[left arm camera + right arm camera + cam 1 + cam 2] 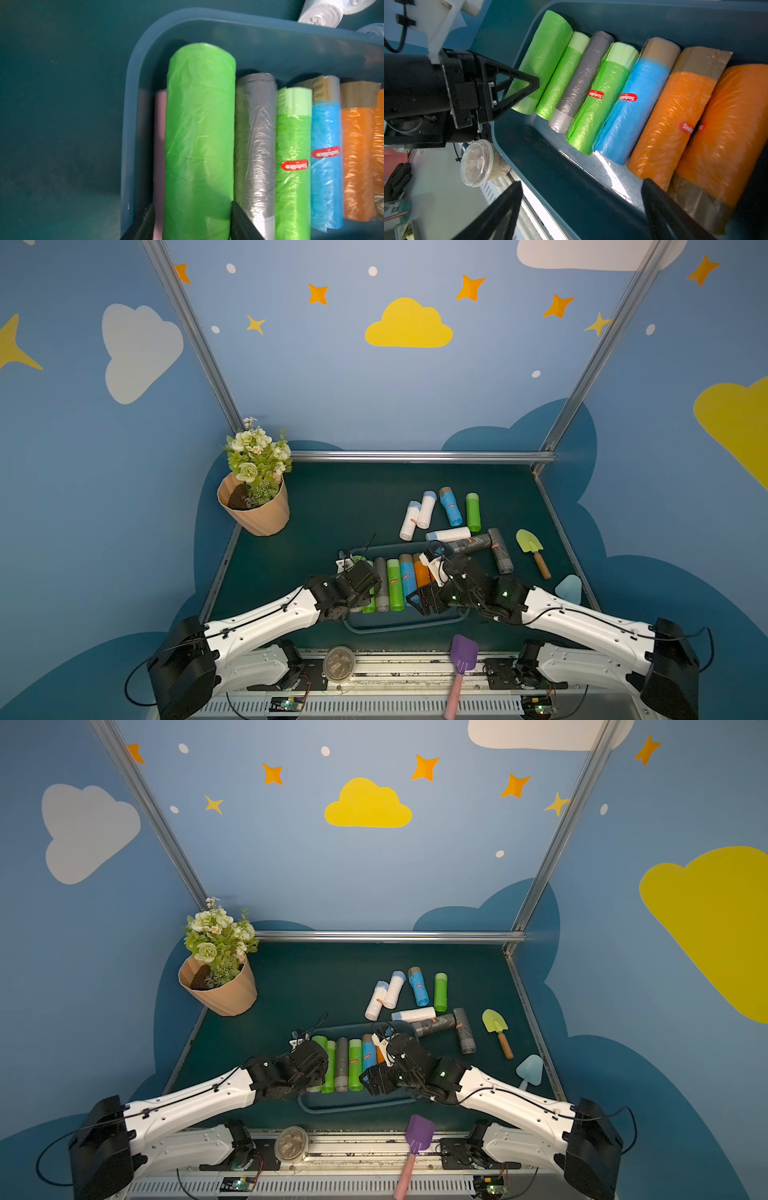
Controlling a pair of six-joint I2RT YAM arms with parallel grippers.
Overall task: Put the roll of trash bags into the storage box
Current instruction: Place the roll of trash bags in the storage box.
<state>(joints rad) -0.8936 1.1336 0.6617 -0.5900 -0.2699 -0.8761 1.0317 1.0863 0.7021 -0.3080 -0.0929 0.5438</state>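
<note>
Storage box (374, 630), a shallow dark teal tray with rounded corners and a rolled rim, sits close to the desk's (316, 510) near edge, between the two arms. The green roll (199, 135) lies inside it at the left end, next to the box wall: bright lime, crinkled glossy film, a paler band at its near end, no label showing. The left gripper (192, 204) straddles that near end with the jaws parted; one finger (241, 220) meets the roll's edge, while a slim gap shows at the other. To its right a grey roll (255, 135), a labelled green roll (293, 145), a blue roll (326, 166) and orange rolls (357, 155) lie parallel. The right gripper (582, 182) hangs over the box's right part, spread wide around nothing. In both top views the arms cover several rolls' near ends, and each wrist view crops its own fingers to the tips. A mauve strip (160, 145) between the green roll and the wall cannot be identified. Beyond the box's far right corner, loose rolls (451, 506) lie scattered; a flower pot (257, 510) stands at the far left corner.
</note>
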